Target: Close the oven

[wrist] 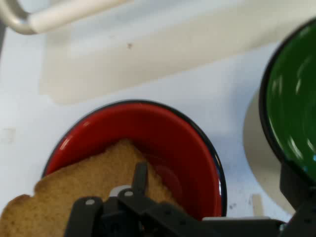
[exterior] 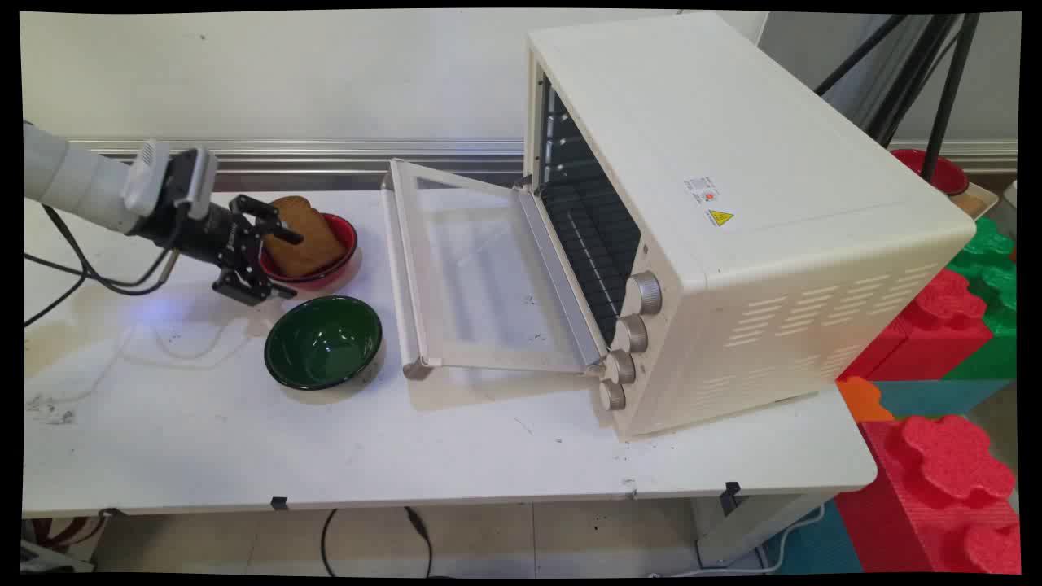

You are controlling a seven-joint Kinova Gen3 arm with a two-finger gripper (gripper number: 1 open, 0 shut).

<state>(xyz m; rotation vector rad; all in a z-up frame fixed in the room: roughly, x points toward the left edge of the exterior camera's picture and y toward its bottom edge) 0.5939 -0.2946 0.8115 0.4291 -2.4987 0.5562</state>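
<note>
Main view: toast (exterior: 301,236) leans in the red bowl (exterior: 342,262), one edge propped on the rim. Jaws (exterior: 273,260) stand wide beside it, one finger touching the slice. Green bowl (exterior: 323,342) sits near; oven (exterior: 733,212) door (exterior: 480,277) lies open on the surface (exterior: 488,456).

The toast (exterior: 303,238) is golden brown; the bowl (exterior: 342,232) holding it is red inside with a dark rim; the other bowl (exterior: 323,342) is deep green, black outside; the oven (exterior: 733,220) is cream with silver knobs (exterior: 631,334) and a yellow warning sticker (exterior: 720,217); the gripper (exterior: 269,260) is black; the table (exterior: 244,439) is white; the foam blocks (exterior: 944,391) are red, green and orange.
</note>
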